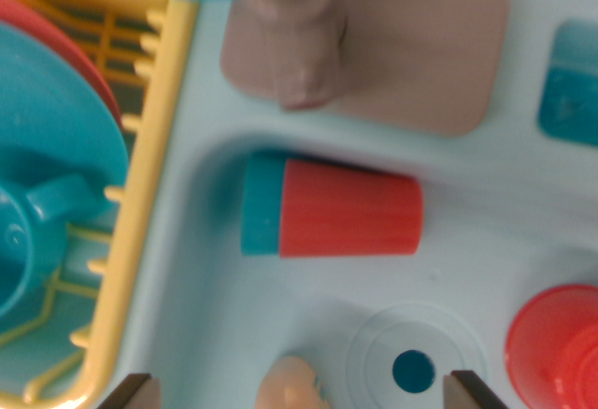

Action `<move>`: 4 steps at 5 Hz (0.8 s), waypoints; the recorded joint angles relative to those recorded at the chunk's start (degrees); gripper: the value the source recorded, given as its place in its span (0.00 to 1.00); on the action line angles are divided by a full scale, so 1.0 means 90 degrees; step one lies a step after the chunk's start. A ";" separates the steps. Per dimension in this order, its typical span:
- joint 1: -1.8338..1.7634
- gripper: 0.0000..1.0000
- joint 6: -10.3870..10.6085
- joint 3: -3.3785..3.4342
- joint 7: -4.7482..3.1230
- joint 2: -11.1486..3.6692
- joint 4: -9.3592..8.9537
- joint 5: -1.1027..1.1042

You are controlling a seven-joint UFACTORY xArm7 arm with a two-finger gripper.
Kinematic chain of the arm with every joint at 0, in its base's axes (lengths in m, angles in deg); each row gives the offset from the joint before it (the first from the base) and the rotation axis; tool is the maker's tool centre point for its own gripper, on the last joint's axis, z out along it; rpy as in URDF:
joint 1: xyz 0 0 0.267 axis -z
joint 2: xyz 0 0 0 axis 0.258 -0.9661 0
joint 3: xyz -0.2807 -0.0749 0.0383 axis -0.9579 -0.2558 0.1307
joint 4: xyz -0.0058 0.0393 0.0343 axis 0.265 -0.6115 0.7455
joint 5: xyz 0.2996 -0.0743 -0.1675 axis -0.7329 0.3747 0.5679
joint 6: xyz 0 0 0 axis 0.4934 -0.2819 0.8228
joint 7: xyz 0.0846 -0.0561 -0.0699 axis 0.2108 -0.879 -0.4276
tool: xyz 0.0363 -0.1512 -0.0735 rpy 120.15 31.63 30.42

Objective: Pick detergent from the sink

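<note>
Nested red and teal cups are lying on their side in the pale sink basin (215, 316), teal end toward the wrist view's left. My gripper (299, 396) is open; only its two dark fingertips (128, 392) show at the bottom edge, far apart. The nested cups lie above them in the picture, between their lines, untouched. The detergent, a peach bottle, sits at the bottom edge between the fingertips.
A beige faucet (294, 35) on its base plate (430, 54) stands above the basin. A yellow dish rack (154, 148) with teal plates and a cup fills the left. A red cup (561, 353), the drain (413, 372) and a teal block (572, 87) are on the right.
</note>
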 joint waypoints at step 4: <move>-0.0012 0.00 0.0469 -0.0032 -0.0300 -0.0037 -0.0468 -0.0066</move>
